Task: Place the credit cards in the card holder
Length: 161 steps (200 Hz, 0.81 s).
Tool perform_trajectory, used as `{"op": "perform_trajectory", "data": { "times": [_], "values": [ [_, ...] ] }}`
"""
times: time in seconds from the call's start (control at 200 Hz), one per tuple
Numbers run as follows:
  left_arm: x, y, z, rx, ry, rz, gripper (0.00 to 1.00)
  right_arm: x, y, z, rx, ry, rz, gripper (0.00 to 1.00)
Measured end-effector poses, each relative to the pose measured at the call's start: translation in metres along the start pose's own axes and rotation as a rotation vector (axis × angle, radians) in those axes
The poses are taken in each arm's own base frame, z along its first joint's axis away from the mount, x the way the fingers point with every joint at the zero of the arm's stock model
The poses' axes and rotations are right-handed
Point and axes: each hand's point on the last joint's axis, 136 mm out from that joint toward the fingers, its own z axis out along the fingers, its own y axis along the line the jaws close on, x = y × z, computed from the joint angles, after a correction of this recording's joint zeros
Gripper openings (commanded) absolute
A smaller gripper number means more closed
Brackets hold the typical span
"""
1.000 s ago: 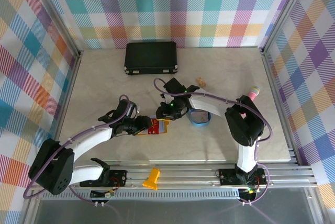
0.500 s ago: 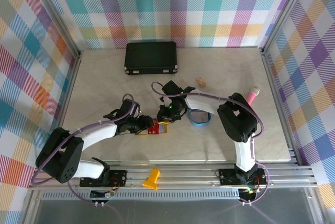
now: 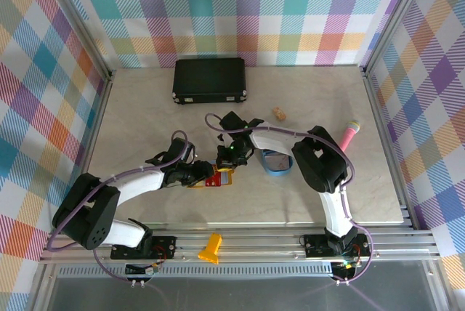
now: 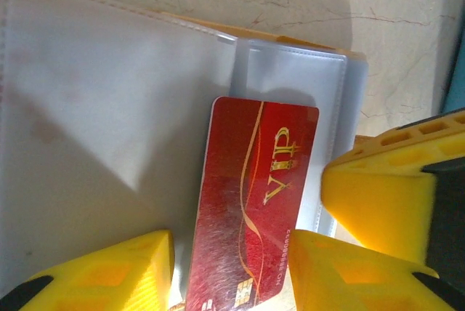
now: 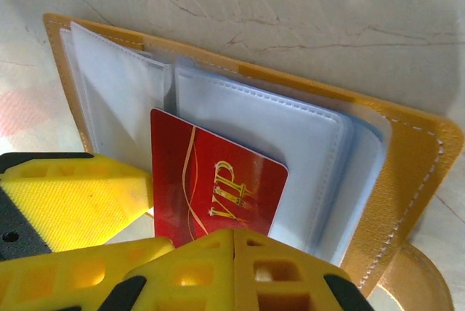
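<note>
- The card holder lies open near the front middle of the table, well apart from the checked walls on the left, back and right.
- Behind it the table is bare up to the black case, which stands near the back wall. To the left of the left arm there is also wide free surface.
- On the right the room is tighter: the blue tray sits just beside the right arm's wrist, and a pink stick lies further right, near that arm's elbow.
- In front, the metal rail closes the table edge, near the holder.
- The red card lies on the holder's clear sleeves, slightly tilted. Whether its top end is inside a sleeve, I cannot tell.
- The left gripper has its jaws about half apart, beside the two long edges of the card at its lower end.
- The right gripper is fully closed. Its two fingers meet with at most something thin between them, and the tips are over the lower part of the card.
- The left arm reaches low from its base at the front left, the forearm going right toward the holder.
- The right arm rises from its base at the front right and folds at the elbow. Its forearm runs to the left, so both grippers meet tip to tip over the holder.
</note>
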Motion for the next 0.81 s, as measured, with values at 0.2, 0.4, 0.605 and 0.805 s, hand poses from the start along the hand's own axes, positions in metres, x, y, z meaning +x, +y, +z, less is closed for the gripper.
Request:
{"op": "perform_trajectory", "data": {
  "times": [0.2, 0.4, 0.605, 0.805],
  "values": [
    [0.002, -0.001, 0.002, 0.014, 0.012, 0.001, 0.45, 0.002, -0.008, 0.009, 0.016, 0.018, 0.014, 0.00],
    [0.003, -0.004, 0.003, 0.031, 0.018, 0.005, 0.45, 0.002, -0.008, 0.011, 0.013, 0.026, 0.017, 0.00],
    [0.009, -0.005, 0.003, 0.054, 0.039, 0.006, 0.38, 0.003, -0.008, 0.012, 0.009, 0.028, 0.025, 0.00],
    [0.009, -0.008, 0.002, 0.068, 0.036, 0.010, 0.31, 0.003, -0.008, 0.012, 0.006, 0.031, 0.031, 0.00]
  ]
}}
